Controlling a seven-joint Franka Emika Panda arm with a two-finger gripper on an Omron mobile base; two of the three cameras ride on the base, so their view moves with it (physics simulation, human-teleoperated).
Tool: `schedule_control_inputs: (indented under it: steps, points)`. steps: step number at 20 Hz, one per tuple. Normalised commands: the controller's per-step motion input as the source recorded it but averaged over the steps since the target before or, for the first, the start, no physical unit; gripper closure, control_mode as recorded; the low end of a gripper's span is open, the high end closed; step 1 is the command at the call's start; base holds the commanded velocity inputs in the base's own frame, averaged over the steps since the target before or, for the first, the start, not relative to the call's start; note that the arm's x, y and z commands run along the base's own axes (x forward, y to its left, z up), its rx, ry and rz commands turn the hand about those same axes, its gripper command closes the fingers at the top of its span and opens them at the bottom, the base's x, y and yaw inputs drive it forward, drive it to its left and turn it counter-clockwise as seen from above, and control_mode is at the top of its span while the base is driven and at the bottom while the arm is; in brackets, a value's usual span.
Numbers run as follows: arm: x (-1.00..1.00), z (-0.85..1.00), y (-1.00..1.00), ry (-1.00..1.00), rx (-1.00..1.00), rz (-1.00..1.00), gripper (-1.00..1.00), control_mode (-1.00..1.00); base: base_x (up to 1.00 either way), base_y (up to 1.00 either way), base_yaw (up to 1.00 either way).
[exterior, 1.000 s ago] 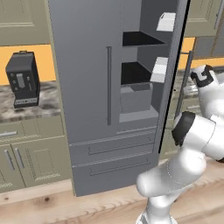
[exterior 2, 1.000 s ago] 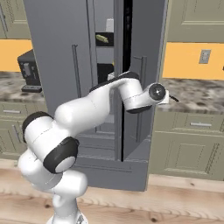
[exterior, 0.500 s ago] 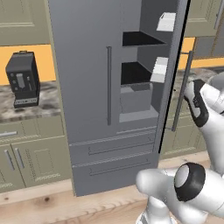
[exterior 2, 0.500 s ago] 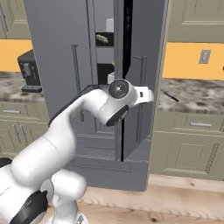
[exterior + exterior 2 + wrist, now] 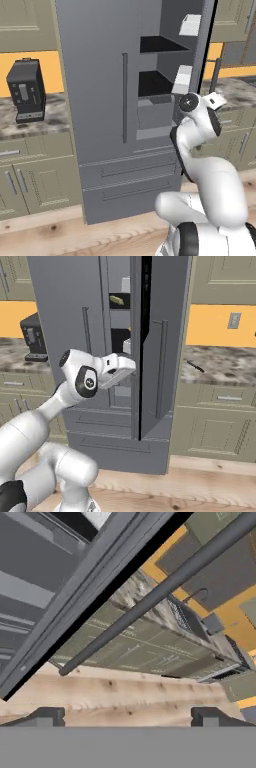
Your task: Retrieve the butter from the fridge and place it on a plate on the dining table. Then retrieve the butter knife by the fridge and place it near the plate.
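The arm has swung across from the right side of the fridge (image 5: 90,316) to its open front, so the gripper (image 5: 131,367) now points at the gap beside the ajar right door, jaws spread wide and holding nothing. The butter (image 5: 116,300) lies on a shelf above and beyond the gripper, well apart from it. The butter knife (image 5: 195,366) rests on the desk (image 5: 220,363) off to the gripper's right, untouched. Reaching up and in for the butter looks like the next step.

A glossy white, rounded-segment robot arm (image 5: 200,170) with dark grey joint discs and two small dark fingertips (image 5: 47,716).
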Motion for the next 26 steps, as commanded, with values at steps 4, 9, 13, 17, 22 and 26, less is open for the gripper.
schedule_control_inputs:
  steps: [4,9,13,17,22,26]
  points:
    - [0.35,-0.11,0.58,0.51,-0.12,-0.19,-1.00,-1.00,0.00,0.00,0.00]
    - [0.57,0.00,0.15,0.45,0.00,-0.05,-1.00,-1.00,0.00,0.00,0.00]
    - [0.40,-0.22,0.00,0.26,0.00,0.00,-1.00,-1.00,0.00,0.00,0.00]
    - [0.48,-0.49,0.00,0.08,-0.01,0.00,-1.00,-1.00,0.00,0.00,0.00]
    - [0.50,-0.45,0.00,0.09,0.00,0.01,-1.00,-1.00,0.00,0.00,0.00]
    - [0.44,-0.51,0.00,0.05,-0.02,0.02,-1.00,-1.00,0.00,0.00,0.00]
